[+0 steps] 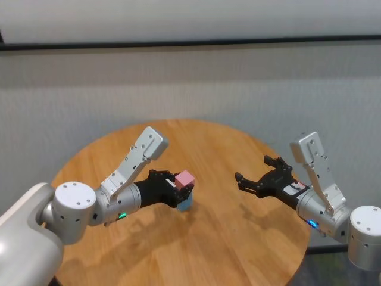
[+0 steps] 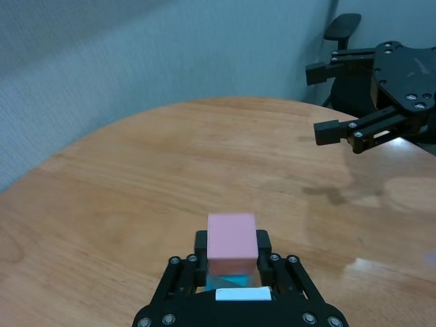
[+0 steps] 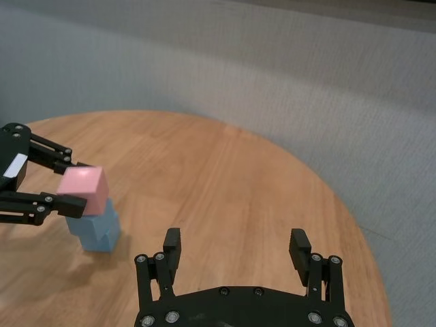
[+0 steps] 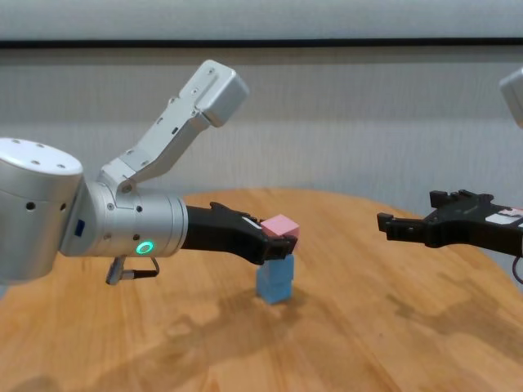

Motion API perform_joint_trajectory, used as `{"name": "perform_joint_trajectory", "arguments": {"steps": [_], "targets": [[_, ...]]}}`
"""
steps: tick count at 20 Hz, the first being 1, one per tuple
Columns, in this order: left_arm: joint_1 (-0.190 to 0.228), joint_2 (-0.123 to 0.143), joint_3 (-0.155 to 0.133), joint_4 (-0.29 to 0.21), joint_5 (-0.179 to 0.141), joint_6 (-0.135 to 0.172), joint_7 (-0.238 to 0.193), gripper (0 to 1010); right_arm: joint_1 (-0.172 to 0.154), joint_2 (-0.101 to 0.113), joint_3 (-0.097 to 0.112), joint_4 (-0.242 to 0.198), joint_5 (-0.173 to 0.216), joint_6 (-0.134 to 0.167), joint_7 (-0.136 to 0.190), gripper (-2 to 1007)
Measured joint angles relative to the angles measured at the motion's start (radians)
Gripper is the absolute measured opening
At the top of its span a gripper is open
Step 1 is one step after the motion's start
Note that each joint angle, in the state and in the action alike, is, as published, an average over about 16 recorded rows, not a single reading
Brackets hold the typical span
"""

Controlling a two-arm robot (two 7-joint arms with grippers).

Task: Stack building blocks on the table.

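A pale pink block point(image 1: 185, 178) sits on top of two stacked light blue blocks point(image 3: 95, 228) near the middle of the table point(image 1: 238, 238). My left gripper point(image 1: 184, 186) is opening around the pink block, one finger to each side of it point(image 2: 232, 242). In the chest view the pink block point(image 4: 280, 226) sits askew on the blue stack point(image 4: 275, 279). My right gripper point(image 1: 253, 170) hovers open and empty over the table's right side, well apart from the stack.
A light grey wall surrounds the round table. Bare wood lies between the stack and the right gripper point(image 3: 235, 245), and also at the table's near edge. A dark office chair point(image 2: 343, 27) stands beyond the right rim.
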Motion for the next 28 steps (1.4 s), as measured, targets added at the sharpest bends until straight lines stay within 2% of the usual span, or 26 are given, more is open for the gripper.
{"name": "perform_joint_trajectory", "arguments": {"steps": [8, 16, 22, 25, 28], "targets": [[0.003, 0.002, -0.010, -0.015, -0.011, 0.005, 0.003, 698, 0.000, 0.000, 0.000, 0.000, 0.000, 0.000, 0.000, 1000], [0.034, 0.038, -0.039, -0.118, -0.032, 0.019, 0.026, 922, 0.000, 0.000, 0.000, 0.000, 0.000, 0.000, 0.000, 1000], [0.064, 0.082, -0.071, -0.199, -0.039, 0.032, 0.059, 991, 0.000, 0.000, 0.000, 0.000, 0.000, 0.000, 0.000, 1000], [0.079, 0.101, -0.087, -0.222, -0.037, 0.033, 0.077, 1000, 0.000, 0.000, 0.000, 0.000, 0.000, 0.000, 0.000, 1000], [0.094, 0.116, -0.103, -0.231, -0.034, 0.020, 0.090, 1000, 0.000, 0.000, 0.000, 0.000, 0.000, 0.000, 0.000, 1000]]}}
